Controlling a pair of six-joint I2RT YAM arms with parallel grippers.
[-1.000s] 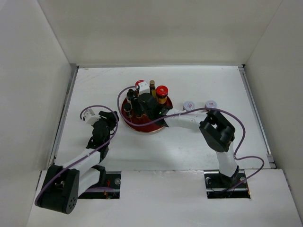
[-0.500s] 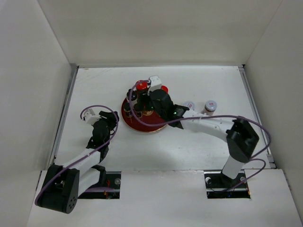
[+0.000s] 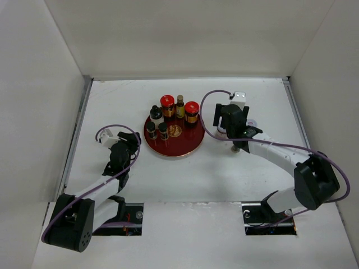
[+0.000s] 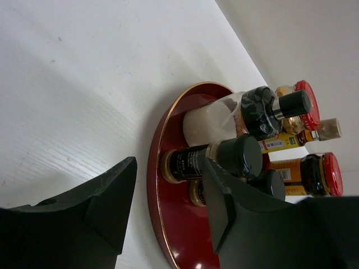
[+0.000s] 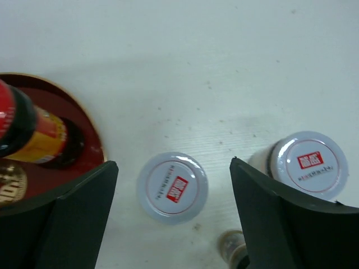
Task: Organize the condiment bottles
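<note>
Now right jaws spread above white-lidded jar (image 5: pixel 173 187) just off tray (image 4: pixel 160 207) rim; left jaws spread beside rim.

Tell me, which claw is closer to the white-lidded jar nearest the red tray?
Right. The right gripper hovers directly above the white-lidded jar; the left gripper sits on the far side of the red tray.

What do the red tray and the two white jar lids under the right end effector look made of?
Red tray: glossy lacquer or plastic, given its sheen and gold rim. Lid nearer the tray and farther lid: smooth white-painted metal or plastic; unclear which.
</note>
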